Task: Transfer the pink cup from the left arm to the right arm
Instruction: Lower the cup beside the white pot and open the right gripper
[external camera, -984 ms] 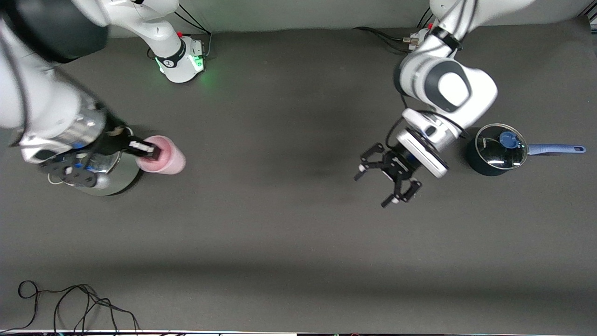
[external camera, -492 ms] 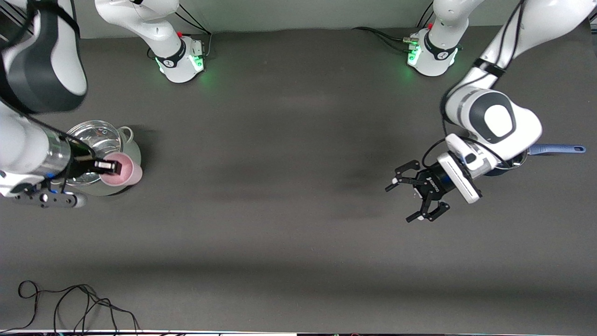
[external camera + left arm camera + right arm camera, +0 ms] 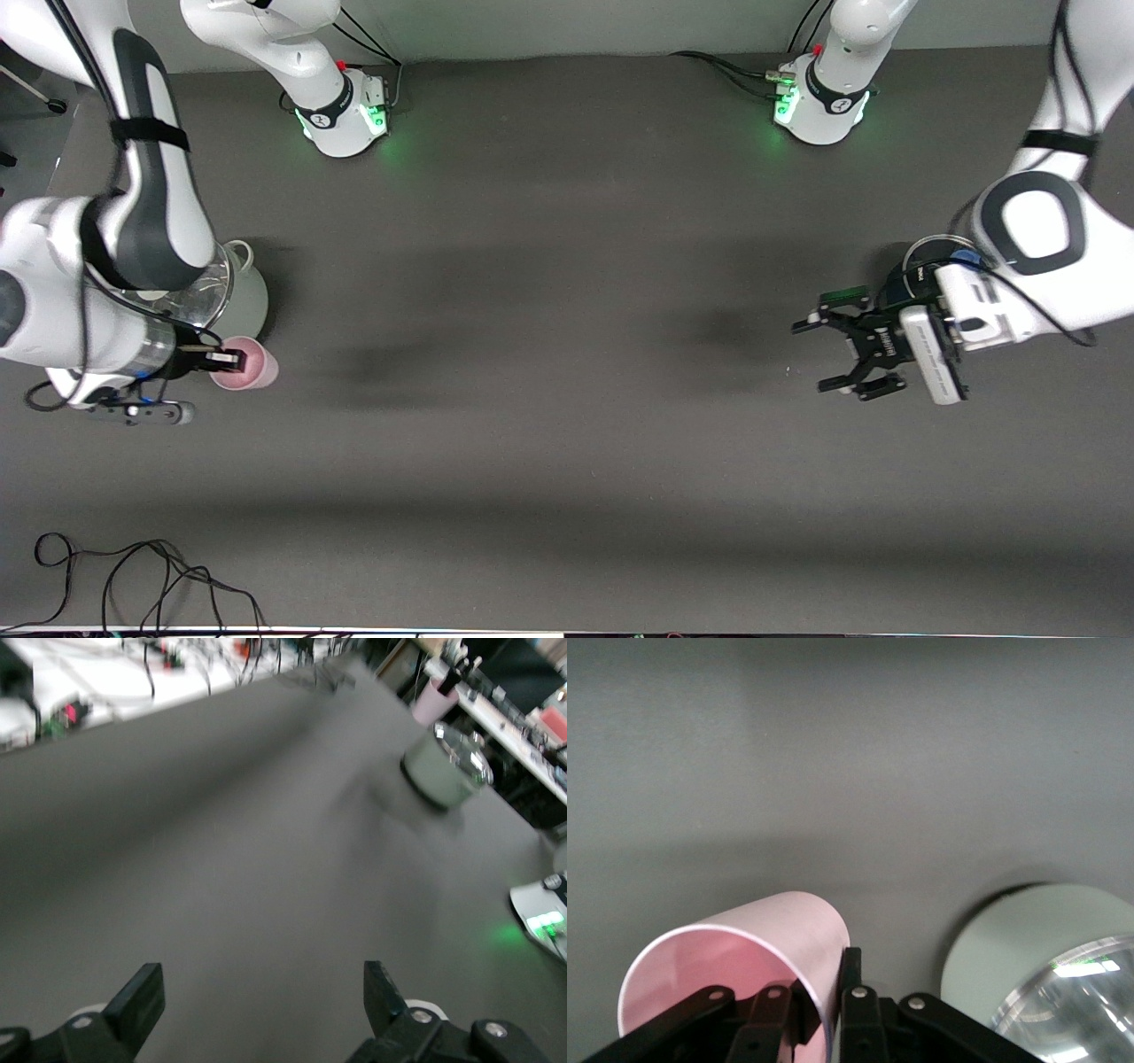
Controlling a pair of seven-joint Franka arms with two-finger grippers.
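Pink plastic is showing at the right arm's end of the bench, where the pink cup is sitting in the right gripper, whose slim jaws are clamping the cup's wall, one inside the rim and one outside, as the right wrist view makes plain; the cup is hanging just beside the pale green pot with its glass lid, and whether its base is touching the bench cannot be told. Going across the bare dark bench toward the other end, the left gripper is hovering near the dark saucepan, its black linkage jaws standing wide apart and holding nothing, with only bench between them in the left wrist view. Judging by this, the right arm is looking to be moving the cup alone, since the cup is staying with the right arm and the left arm is empty; the next move is probably calling for the right arm to set the cup down upright, clear of the pot, before letting go
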